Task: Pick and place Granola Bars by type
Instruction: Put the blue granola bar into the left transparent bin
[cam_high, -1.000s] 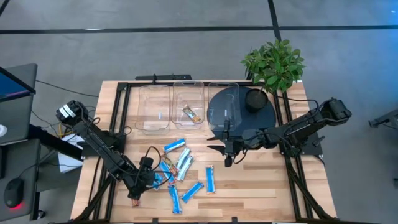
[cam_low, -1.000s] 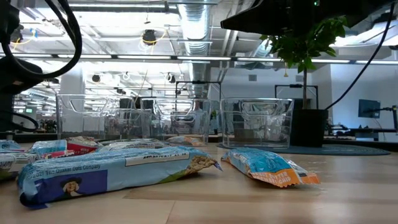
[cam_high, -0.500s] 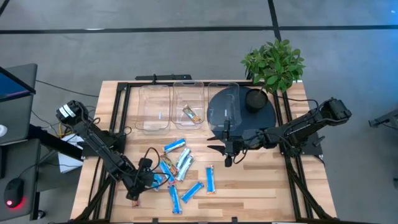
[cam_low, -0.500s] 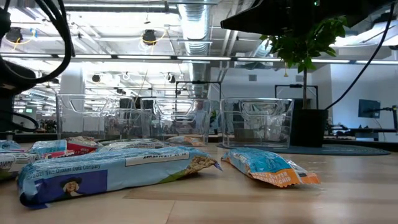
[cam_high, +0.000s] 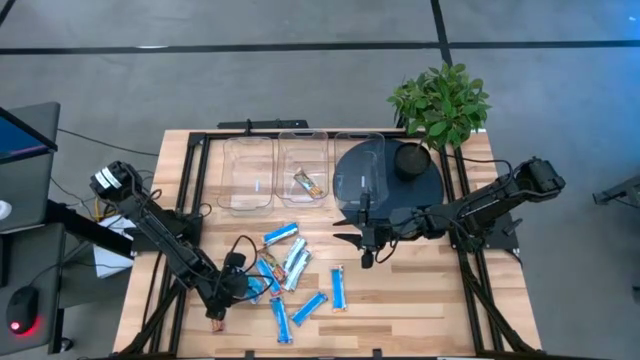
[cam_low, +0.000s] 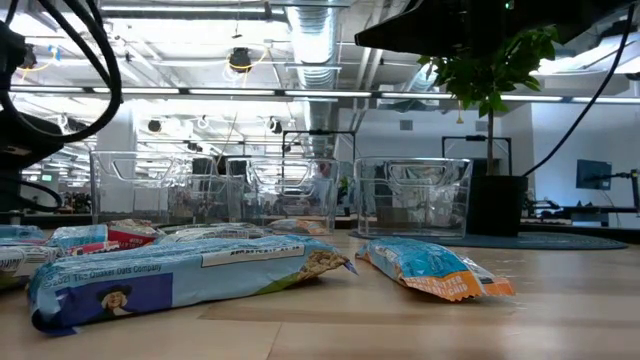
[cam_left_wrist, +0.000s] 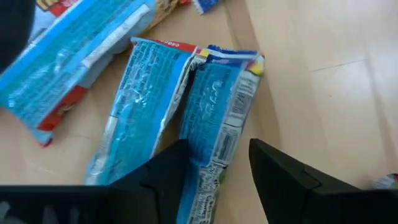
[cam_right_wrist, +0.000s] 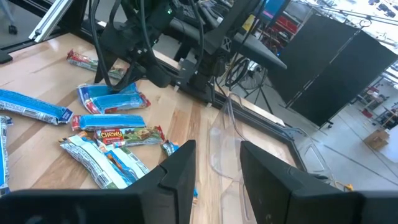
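Several granola bars lie loose on the near middle of the table: blue ones (cam_high: 281, 235) (cam_high: 338, 288) (cam_high: 309, 307), a silvery-green one (cam_high: 296, 262) and a red one (cam_right_wrist: 81, 60). An orange-brown bar (cam_high: 308, 183) lies in the middle clear bin (cam_high: 303, 150). My left gripper (cam_high: 238, 285) is open and low at the cluster's left side. In the left wrist view its fingers (cam_left_wrist: 168, 171) stand on either side of one end of a blue bar (cam_left_wrist: 221, 118), with a second blue bar (cam_left_wrist: 140, 112) alongside. My right gripper (cam_high: 366, 252) is open and hovers right of the cluster.
Three clear bins (cam_high: 248, 175) (cam_high: 358, 170) stand in a row at the table's far side. A dark round mat (cam_high: 395, 190) and a potted plant (cam_high: 440, 100) sit at the far right. Bare wood (cam_high: 420, 290) lies near right. Black cables (cam_high: 245, 250) trail by my left arm.
My left arm has shifted slightly over the left side of the bar cluster, and its cable swings in the low view. The bars and my right arm have stayed where they were.
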